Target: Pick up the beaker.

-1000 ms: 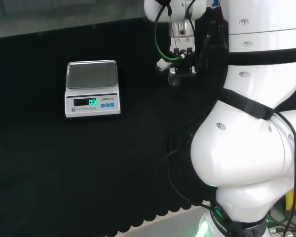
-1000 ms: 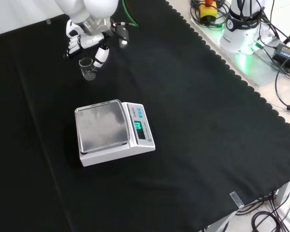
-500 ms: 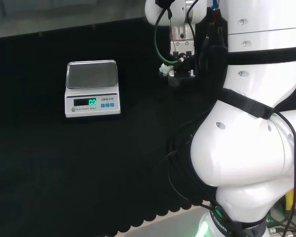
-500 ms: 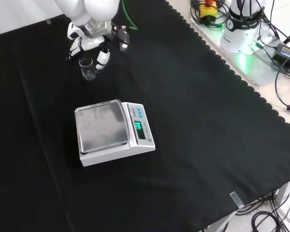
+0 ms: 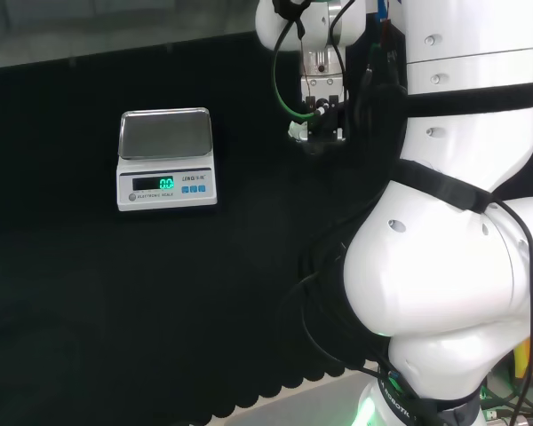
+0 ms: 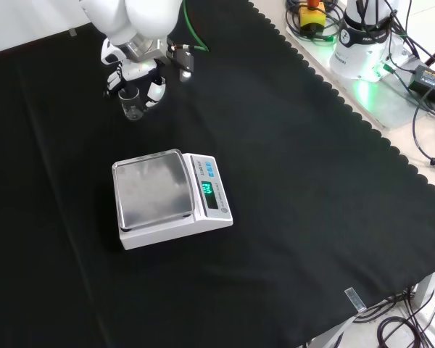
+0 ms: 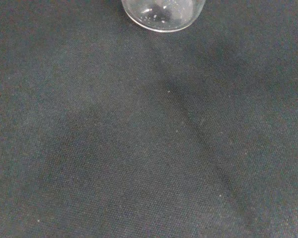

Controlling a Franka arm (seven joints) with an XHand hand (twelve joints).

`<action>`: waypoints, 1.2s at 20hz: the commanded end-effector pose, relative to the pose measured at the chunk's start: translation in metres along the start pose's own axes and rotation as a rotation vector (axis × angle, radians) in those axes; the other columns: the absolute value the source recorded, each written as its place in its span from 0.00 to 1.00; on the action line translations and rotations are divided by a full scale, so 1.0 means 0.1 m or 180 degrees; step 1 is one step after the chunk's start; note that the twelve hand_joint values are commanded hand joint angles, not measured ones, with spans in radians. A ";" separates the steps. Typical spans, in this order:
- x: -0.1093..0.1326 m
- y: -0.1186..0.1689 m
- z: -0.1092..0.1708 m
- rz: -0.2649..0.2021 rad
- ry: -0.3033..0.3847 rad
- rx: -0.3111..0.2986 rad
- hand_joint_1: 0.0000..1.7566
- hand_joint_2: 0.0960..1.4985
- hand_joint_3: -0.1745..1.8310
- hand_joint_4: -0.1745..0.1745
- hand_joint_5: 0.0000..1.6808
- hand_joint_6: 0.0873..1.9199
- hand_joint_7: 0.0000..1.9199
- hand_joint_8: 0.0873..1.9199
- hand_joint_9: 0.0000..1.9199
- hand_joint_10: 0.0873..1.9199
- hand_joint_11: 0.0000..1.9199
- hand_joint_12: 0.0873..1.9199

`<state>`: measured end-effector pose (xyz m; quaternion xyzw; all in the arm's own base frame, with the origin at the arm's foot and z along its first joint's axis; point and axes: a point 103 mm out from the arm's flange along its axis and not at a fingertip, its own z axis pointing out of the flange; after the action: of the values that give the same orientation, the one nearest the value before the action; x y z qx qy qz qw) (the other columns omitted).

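The beaker (image 6: 131,106) stood upright on the black cloth (image 6: 290,188), its long axis vertical and its mouth up, beyond the scale (image 6: 168,198) in the front view. The wrist view showed its round clear base (image 7: 163,14) resting on the cloth. The hand (image 6: 136,71) was right over it, with fingers (image 6: 155,90) hanging down on either side of the rim; whether they touched or gripped the glass could not be told. The cloth covered the bench to a scalloped edge, past which lay cables and a lit grey base (image 6: 362,51). In the head view the scale (image 5: 165,158) sat well left of the hand (image 5: 318,124). Compared with 1 second before, the hand had shifted to straddle the beaker, which had not moved.
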<state>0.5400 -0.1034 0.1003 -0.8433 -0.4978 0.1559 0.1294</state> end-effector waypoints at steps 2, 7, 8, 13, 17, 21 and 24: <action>0.05 0.06 0.01 0.0059 -0.0022 -0.0092 0.52 0.50 0.39 0.19 0.27 0.00 0.27 0.39 0.40 0.34 0.38 0.63; 0.11 0.10 0.01 0.0088 -0.0033 -0.0217 0.57 0.49 0.43 0.14 0.30 0.00 0.35 0.38 0.52 0.29 0.48 0.58; 0.12 0.10 0.01 0.0088 -0.0040 -0.0234 0.59 0.49 0.44 0.13 0.31 0.00 0.37 0.38 0.54 0.28 0.50 0.57; 0.18 0.12 0.00 0.0072 -0.0096 -0.0249 0.65 0.48 0.47 0.02 0.38 0.02 0.46 0.41 0.60 0.33 0.59 0.48; 0.21 0.14 -0.04 0.0042 -0.0094 -0.0184 0.66 0.47 0.48 0.00 0.35 0.19 0.48 0.44 0.60 0.38 0.62 0.46; 0.25 0.13 -0.12 -0.0003 -0.0100 -0.0189 0.66 0.47 0.49 0.00 0.33 0.26 0.49 0.45 0.60 0.39 0.62 0.45; 0.27 0.10 -0.19 -0.0035 -0.0072 -0.0195 0.65 0.47 0.49 0.00 0.34 0.28 0.51 0.46 0.60 0.39 0.62 0.45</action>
<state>0.5661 -0.0890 0.1033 -0.8450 -0.5032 0.1538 0.0960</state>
